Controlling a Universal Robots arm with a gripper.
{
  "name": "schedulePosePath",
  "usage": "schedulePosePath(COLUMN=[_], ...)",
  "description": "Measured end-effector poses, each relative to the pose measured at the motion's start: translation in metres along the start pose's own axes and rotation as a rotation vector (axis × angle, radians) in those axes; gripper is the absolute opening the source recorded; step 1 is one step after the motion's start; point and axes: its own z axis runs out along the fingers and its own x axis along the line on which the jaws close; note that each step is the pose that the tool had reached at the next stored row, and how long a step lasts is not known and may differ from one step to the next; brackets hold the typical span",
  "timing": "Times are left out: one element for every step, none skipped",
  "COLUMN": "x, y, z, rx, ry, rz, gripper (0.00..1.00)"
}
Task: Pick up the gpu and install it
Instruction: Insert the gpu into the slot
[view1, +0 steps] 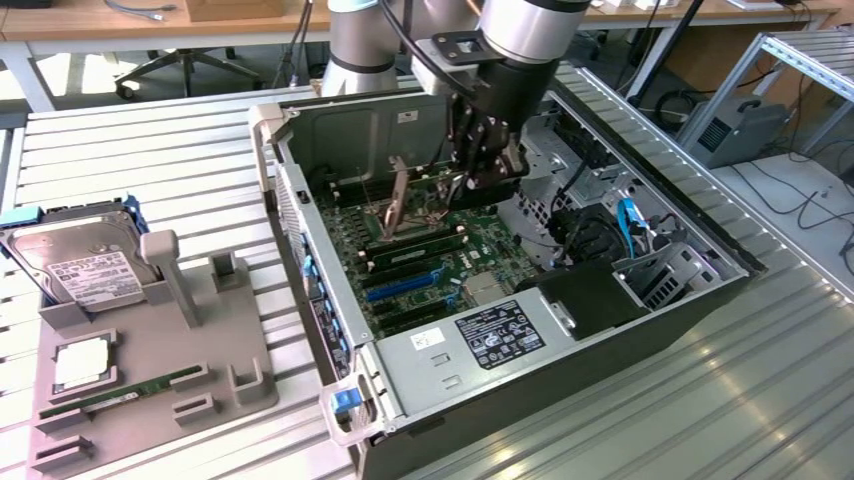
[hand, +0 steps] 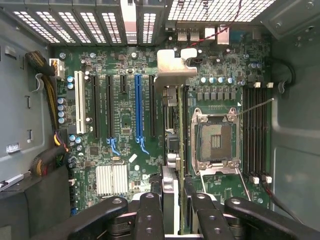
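Robotics lab or workshop, clearly. Robot arm (view1: 527, 30) over open computer case (view1: 547, 415) on slatted metal table (view1: 147, 160). Grey parts tray (view1: 154, 345) alongside. Behind: wooden desks (view1: 107, 22), office chair (view1: 187, 62), aluminium frame (view1: 798, 55), loose cables (view1: 787, 195) on floor at exterior view's right.

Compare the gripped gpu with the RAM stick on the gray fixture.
The gpu is gripped on edge inside the case; the RAM stick lies outside on the gray fixture. The gpu has a silver bracket; the RAM stick is a bare green strip. Neither is installed.

Slatted table (view1: 160, 150): computer case (view1: 360, 130), grey tray (view1: 200, 370).
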Motion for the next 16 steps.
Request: schedulePosePath(x=[0.0,0.0,0.0,0.0,0.0,0.0,0.0001,0.0001,0.0002,0.0003,0.0004,0.0005,0.0008,0.001,0.0013,0.0015], y=[0.0002,0.0005,0.0009,0.0012,0.0015,0.0017,0.0019,0.0021,0.0023,0.0024,0.0026,0.0028,0.003,0.0031,0.0033,0.0034], z=[0.0,0.0,0.0,0.0,0.0,0.0,0.0,0.0,0.0,0.0,0.0,0.0,0.0,0.0,0.0,0.0], rx=[0.0,0.0,0.0,0.0,0.0,0.0,0.0,0.0,0.0,0.0,0.0,0.0,0.0,0.0,0.0,0.0], ry=[0.0,0.0,0.0,0.0001,0.0,0.0,0.0001,0.0,0.0,0.0,0.0,0.0001,0.0,0.0,0.0,0.0], rz=[0.0,0.0,0.0,0.0,0.0,0.0,0.0,0.0,0.0,0.0,0.0,0.0,0.0,0.0,0.0,0.0], gripper=[0.27,0.27,0.27,0.27,0.27,0.27,0.27,0.27,0.27,0.27,0.27,0.27,0.27,0.27,0.27,0.27])
